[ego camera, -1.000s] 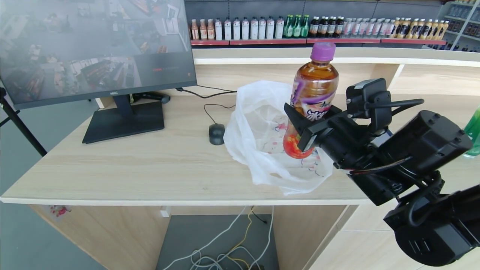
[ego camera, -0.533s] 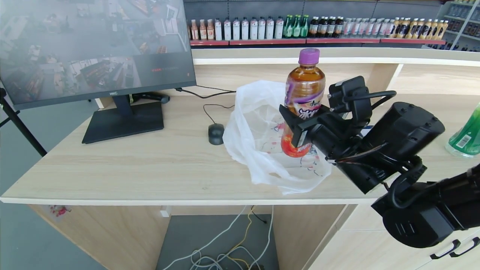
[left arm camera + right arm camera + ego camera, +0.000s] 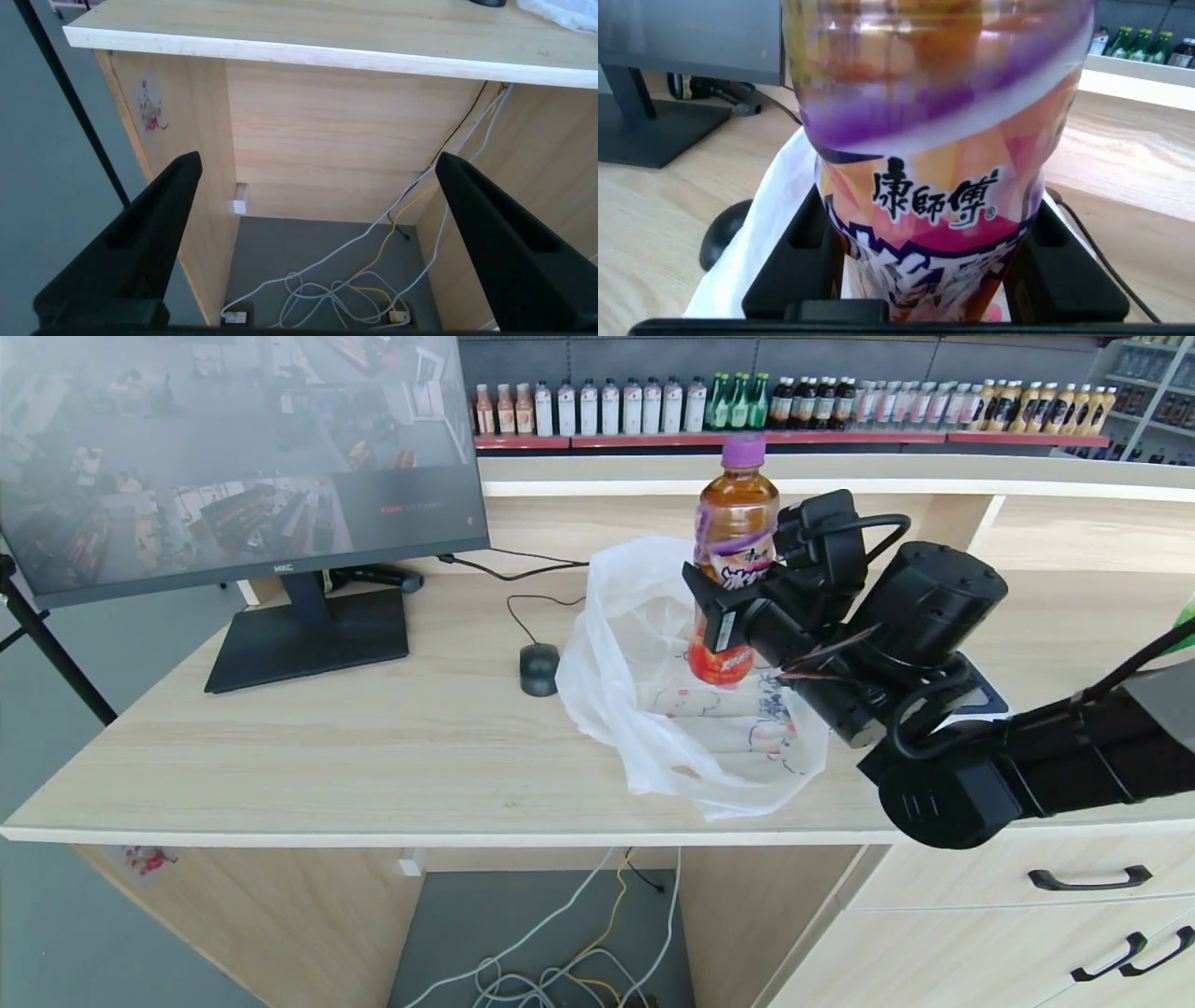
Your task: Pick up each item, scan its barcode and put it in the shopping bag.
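Right gripper [image 3: 724, 621] clamped on bottle's [image 3: 736, 523] lower half; bottle upright, above the bag [image 3: 644, 709]. Left gripper [image 3: 318, 233] spread wide, holding nothing.

Chinese characters on the bottle [image 3: 938, 168] label

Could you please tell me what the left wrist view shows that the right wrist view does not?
Left wrist view, not right: the left gripper, its black fingers open, held low in front of the light wooden desk, and loose white and yellow cables under it. Right wrist view, not left: the right gripper shut on the purple-labelled amber drink bottle, plus the black monitor base. Both: the desk and part of the white plastic shopping bag.
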{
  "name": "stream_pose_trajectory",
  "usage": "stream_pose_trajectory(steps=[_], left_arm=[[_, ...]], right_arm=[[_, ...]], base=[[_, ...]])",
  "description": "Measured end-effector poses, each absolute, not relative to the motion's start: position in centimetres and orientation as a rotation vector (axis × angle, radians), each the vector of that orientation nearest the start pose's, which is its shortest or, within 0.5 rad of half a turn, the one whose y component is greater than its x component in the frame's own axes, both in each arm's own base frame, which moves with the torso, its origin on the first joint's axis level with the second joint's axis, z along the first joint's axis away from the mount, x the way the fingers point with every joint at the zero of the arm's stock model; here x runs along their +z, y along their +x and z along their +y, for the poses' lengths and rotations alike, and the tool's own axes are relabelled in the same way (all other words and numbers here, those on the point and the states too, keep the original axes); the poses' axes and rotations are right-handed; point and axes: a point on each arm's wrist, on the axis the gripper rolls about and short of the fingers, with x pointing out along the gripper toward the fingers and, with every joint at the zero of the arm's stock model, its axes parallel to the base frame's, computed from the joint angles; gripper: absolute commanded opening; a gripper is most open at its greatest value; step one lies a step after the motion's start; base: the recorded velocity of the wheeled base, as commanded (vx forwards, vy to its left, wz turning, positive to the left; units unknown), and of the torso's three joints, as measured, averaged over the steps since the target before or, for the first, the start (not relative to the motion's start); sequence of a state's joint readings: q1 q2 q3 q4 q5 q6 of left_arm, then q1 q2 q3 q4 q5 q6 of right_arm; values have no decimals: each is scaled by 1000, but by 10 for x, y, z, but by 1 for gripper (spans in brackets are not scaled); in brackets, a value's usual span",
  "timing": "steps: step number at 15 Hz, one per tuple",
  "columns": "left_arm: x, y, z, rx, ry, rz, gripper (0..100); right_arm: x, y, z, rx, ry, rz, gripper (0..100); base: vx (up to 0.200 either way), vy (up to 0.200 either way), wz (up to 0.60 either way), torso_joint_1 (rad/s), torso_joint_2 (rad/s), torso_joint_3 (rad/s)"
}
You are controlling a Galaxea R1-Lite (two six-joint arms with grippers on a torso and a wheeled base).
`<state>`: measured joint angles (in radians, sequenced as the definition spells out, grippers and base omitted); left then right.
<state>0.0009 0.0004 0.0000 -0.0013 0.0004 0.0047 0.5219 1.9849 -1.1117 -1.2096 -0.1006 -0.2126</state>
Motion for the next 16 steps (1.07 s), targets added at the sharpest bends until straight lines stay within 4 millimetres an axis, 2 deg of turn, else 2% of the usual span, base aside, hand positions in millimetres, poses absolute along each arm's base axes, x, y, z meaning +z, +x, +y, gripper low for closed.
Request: stream_pose_trajectory(steps=[4, 10, 16], left_arm=[[76, -23, 0, 1, 4, -1, 100], [76, -23, 0, 1, 5, -1, 100], [76, -23, 0, 1, 5, -1, 100]], right_arm=[[233, 359, 195, 367, -76, -378, 0], [244, 396, 215, 371, -55, -418, 0], [223, 417, 222, 372, -43, -383, 0]], base=[[0, 0, 0, 0, 0, 0], [0, 0, 0, 0, 0, 0], [0, 0, 0, 0, 0, 0]])
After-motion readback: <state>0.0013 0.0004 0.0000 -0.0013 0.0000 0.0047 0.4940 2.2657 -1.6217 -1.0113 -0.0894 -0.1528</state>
